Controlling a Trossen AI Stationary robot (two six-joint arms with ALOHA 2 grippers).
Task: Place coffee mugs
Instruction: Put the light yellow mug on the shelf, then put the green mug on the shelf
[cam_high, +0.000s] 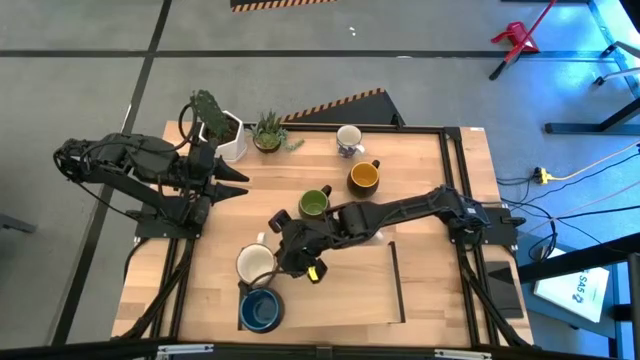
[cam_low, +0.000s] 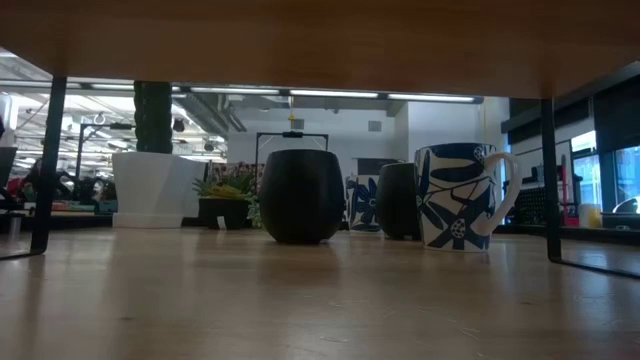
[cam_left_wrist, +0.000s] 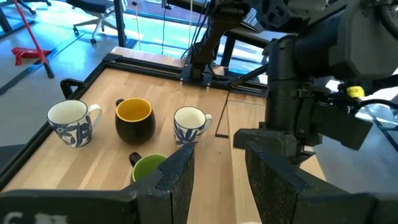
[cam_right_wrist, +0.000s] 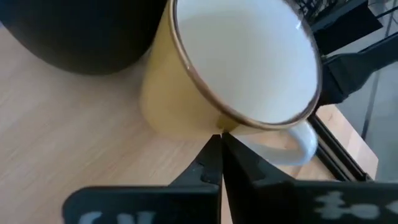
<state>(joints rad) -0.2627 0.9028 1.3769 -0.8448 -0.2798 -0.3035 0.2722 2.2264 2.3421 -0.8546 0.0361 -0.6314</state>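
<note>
The cream mug (cam_high: 255, 263) stands upright near the table's near-left part, with my right gripper (cam_high: 281, 250) just right of it and shut; the right wrist view shows this mug (cam_right_wrist: 242, 62) close up. The blue mug (cam_high: 262, 310) stands near the near edge. The green mug (cam_high: 314, 203), the orange-yellow mug (cam_high: 364, 177) and a white, blue-patterned mug (cam_high: 349, 140) stand further back. The left wrist view shows a second patterned mug (cam_left_wrist: 189, 124) beyond the green mug (cam_left_wrist: 149, 168). My left gripper (cam_high: 238, 186) hovers open at the table's left, holding nothing. My right gripper has its shut fingertips (cam_right_wrist: 214, 146) against the cream mug's outer wall (cam_right_wrist: 205, 127), just under the rim and beside the handle (cam_right_wrist: 298, 146). They come at it slanting down from the table's right. The mug stands on its base on a raised wooden shelf.
A white pot with a cactus (cam_high: 225, 135) and a small pot with a spiky plant (cam_high: 268, 132) stand at the far-left corner. A wooden shelf with dark legs stands on the near part of the table. Bare wood shows around that shelf.
</note>
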